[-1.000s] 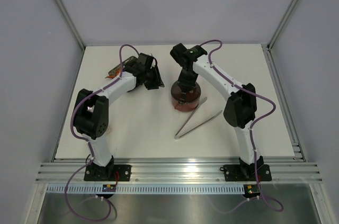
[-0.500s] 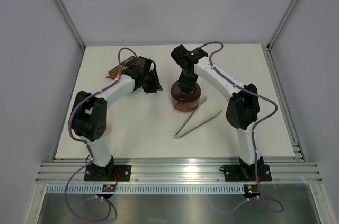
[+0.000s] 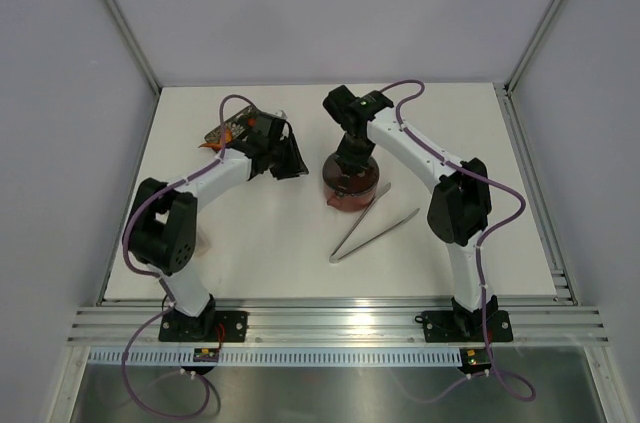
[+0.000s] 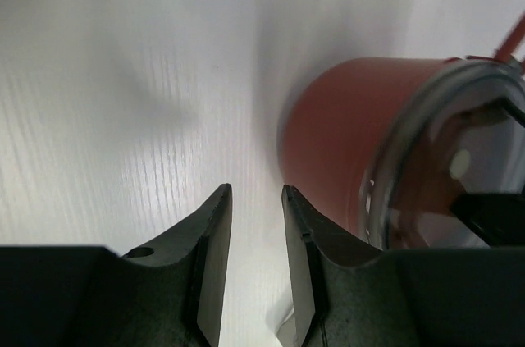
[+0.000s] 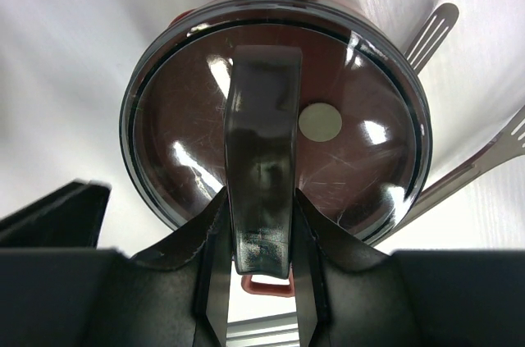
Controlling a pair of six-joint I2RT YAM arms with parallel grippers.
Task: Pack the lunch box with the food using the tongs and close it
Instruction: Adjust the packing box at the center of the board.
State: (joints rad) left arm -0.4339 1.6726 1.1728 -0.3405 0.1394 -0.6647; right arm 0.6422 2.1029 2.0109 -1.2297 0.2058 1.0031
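The lunch box (image 3: 350,190), a round dark-red pot (image 4: 328,142), stands mid-table with a dark see-through lid (image 5: 361,158) sitting on it. My right gripper (image 5: 261,199) is shut on the lid's black arched handle (image 5: 262,142), straight above the pot (image 3: 352,158). My left gripper (image 4: 256,191) is low over the table just left of the pot, its jaws a narrow gap apart with nothing between them (image 3: 290,158). The silver tongs (image 3: 372,228) lie on the table right of the pot (image 5: 447,31). Food inside the pot cannot be made out.
A black tray (image 3: 225,128) with small coloured bits sits at the back left, partly behind the left arm; an orange bit (image 3: 208,143) lies at its near corner. Aluminium rails (image 3: 340,323) run along the near edge, and grey walls close in the table.
The left arm has drawn a little toward the front, and its jaws have narrowed slightly. The right arm, lid and tongs have not moved.
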